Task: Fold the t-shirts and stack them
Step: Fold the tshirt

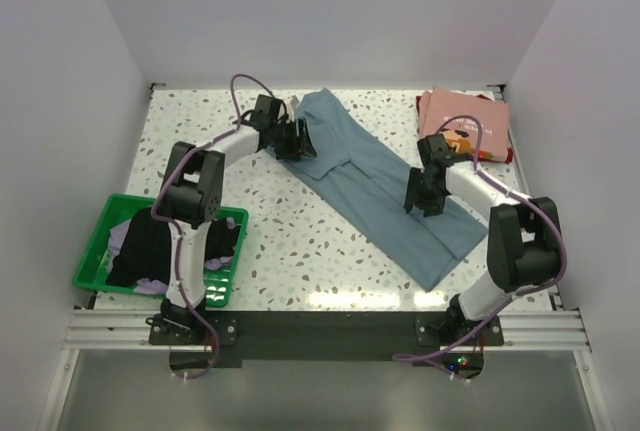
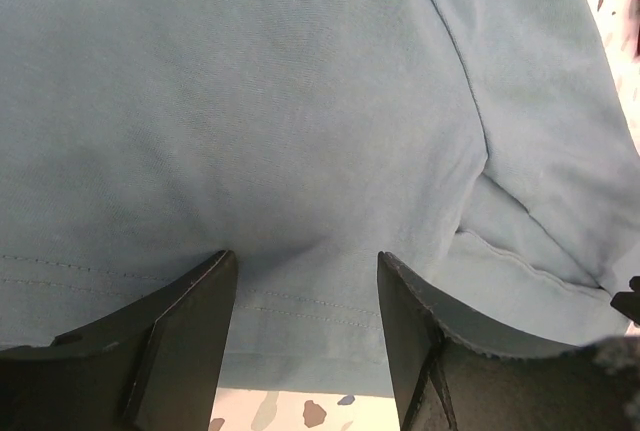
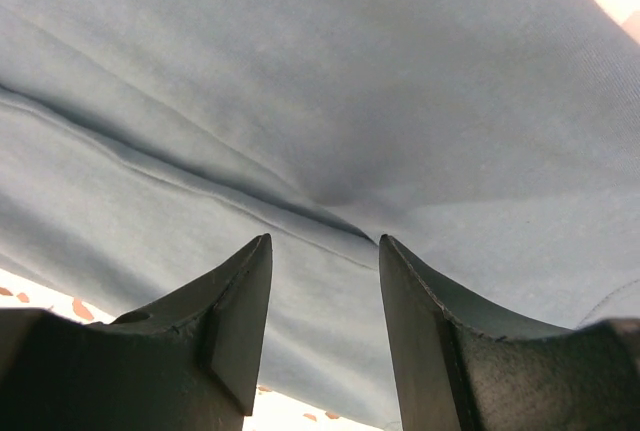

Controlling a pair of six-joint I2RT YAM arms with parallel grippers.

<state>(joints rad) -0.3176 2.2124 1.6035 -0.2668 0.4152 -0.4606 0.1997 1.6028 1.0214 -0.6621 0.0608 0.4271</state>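
Partway only: done with the pink t-shirt (image 1: pixel 468 121), folded at the far right corner; busy with the grey-blue t-shirt (image 1: pixel 385 186), folded lengthwise mid-table under the left gripper (image 2: pixel 305 261) and right gripper (image 3: pixel 325 243), jaws parted, clamping nothing; yet to fold the black t-shirt (image 1: pixel 150 246) and lavender t-shirt (image 1: pixel 120 239) in the green basket (image 1: pixel 95 236).

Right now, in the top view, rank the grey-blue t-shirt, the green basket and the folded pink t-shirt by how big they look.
1. grey-blue t-shirt, laid out long, clearly largest
2. green basket
3. pink t-shirt, folded, one corner hidden, clearly smallest
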